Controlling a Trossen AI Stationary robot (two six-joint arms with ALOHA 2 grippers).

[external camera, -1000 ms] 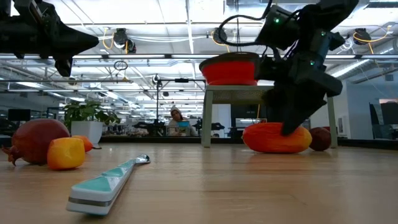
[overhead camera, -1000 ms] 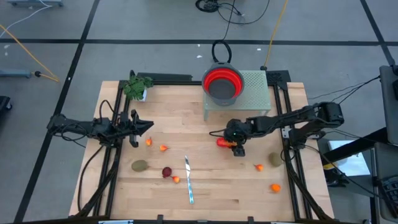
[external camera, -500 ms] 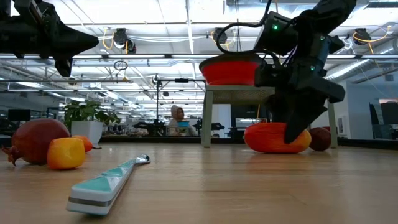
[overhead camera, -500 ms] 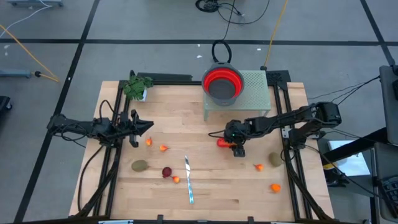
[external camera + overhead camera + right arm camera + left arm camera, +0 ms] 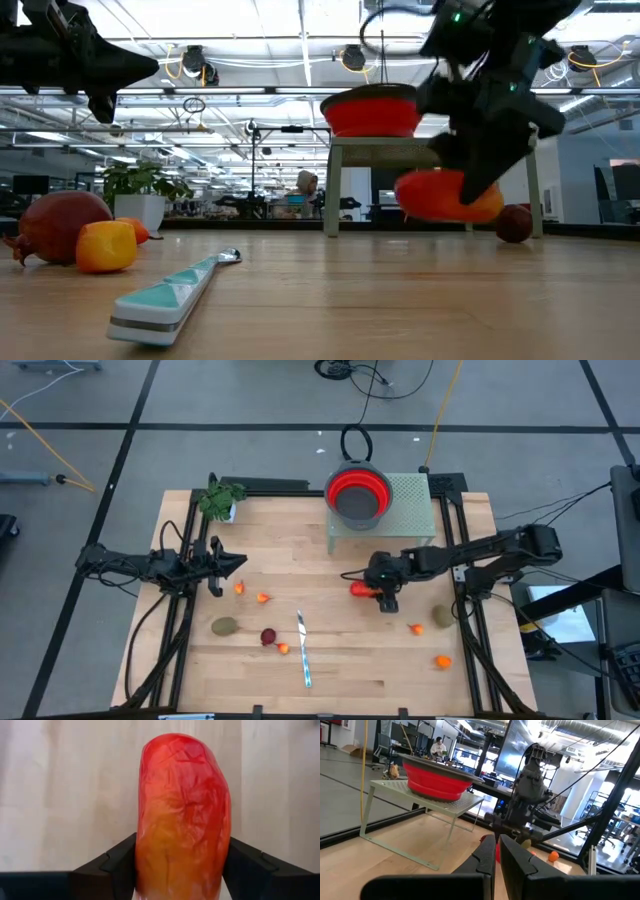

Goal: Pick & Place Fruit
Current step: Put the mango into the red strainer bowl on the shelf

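The long orange-red fruit piece (image 5: 360,589) (image 5: 447,195) hangs above the table's middle right, inside my right gripper (image 5: 383,594) (image 5: 181,851), which is shut on it. My left gripper (image 5: 236,564) (image 5: 495,851) hovers shut above the left half, touching nothing. Lying on the wood are two olive kiwi ovals (image 5: 224,626) (image 5: 442,617), a dark red ball (image 5: 268,636) and several small orange bits (image 5: 240,588) (image 5: 263,598) (image 5: 415,627). My right gripper pinches the orange-red piece between its two fingers (image 5: 117,862), one on each long side, at the end nearer the table's right edge (image 5: 182,870). The fingers slant down from above and from the right. The piece lies about level, lifted clear of the table, sticking out past the fingertips.
A red bowl (image 5: 357,493) sits on a pale green rack (image 5: 405,510) at the far edge, just behind the right gripper. A silver knife (image 5: 303,649) lies near the middle front, and a green plant (image 5: 219,500) stands at the far left corner. Bare wood lies between knife and right gripper.
My right gripper has risen and shifted slightly toward the table's right edge, having closed on the orange-red piece. The piece, which rested on the table, is now lifted clear of it and still about level.
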